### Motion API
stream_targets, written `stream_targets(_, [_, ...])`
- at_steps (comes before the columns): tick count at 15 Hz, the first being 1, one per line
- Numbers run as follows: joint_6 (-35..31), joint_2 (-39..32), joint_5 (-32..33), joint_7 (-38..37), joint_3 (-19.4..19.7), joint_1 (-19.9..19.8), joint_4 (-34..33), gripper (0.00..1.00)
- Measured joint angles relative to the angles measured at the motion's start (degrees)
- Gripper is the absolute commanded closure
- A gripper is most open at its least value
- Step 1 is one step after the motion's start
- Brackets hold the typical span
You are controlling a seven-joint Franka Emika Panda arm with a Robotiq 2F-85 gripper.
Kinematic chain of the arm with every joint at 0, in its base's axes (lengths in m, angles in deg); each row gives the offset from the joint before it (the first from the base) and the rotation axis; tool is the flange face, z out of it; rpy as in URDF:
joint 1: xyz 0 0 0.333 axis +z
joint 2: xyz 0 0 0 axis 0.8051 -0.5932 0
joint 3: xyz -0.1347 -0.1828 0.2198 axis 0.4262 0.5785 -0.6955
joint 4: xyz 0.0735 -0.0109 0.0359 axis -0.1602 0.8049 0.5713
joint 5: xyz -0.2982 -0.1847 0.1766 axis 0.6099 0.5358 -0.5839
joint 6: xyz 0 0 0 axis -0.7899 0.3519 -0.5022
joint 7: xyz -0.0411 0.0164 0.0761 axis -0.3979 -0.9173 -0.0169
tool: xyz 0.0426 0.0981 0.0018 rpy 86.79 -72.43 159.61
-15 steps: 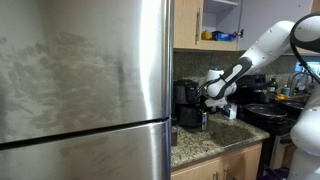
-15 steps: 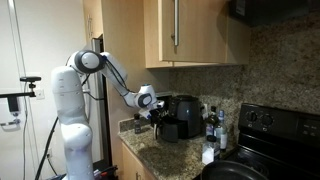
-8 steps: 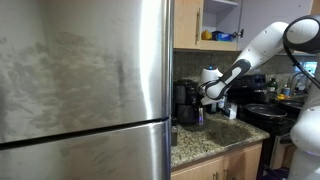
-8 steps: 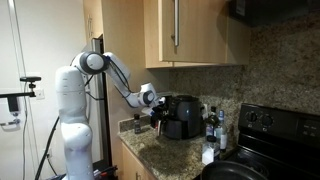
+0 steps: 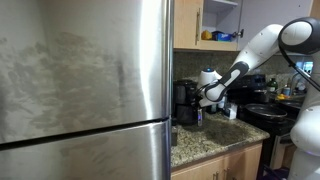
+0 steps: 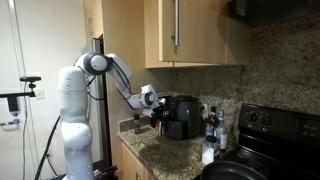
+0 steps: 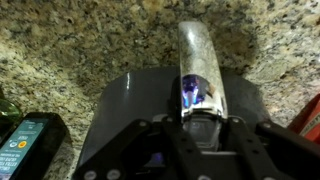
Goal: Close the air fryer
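Observation:
The air fryer [image 5: 186, 104] is a black appliance standing on the granite counter by the back wall; it also shows in an exterior view [image 6: 183, 116]. In the wrist view its black drawer [image 7: 120, 110] fills the middle, and the drawer's silvery handle [image 7: 198, 55] sticks out from it. My gripper [image 7: 200, 125] sits over the base of this handle, one finger on each side, closed against it. In both exterior views the gripper [image 5: 205, 99] [image 6: 157, 113] is at the fryer's front.
A large steel fridge [image 5: 85, 90] fills the near side. A black stove with a pan [image 6: 250, 160] stands beyond the fryer, with bottles [image 6: 210, 125] between them. Wooden cabinets [image 6: 180, 30] hang overhead. A dark bottle with a printed label stands on the counter.
My gripper has moved toward the fryer's body, and the drawer has gone in with it. Little has changed in the last half second.

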Motion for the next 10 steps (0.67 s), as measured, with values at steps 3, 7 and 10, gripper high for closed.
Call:
stream_targets(3, [-3.3, -1.5, 6.3, -4.8, 0.8, 0.0, -0.6, 0.91])
stream_targets(7, [-7.6, -6.0, 13.2, -11.2, 2.3, 0.0, -4.6, 0.91])
stream_targets(10, [-8.1, -7.5, 16.2, -12.1, 3.0, 0.1, -6.4, 0.91])
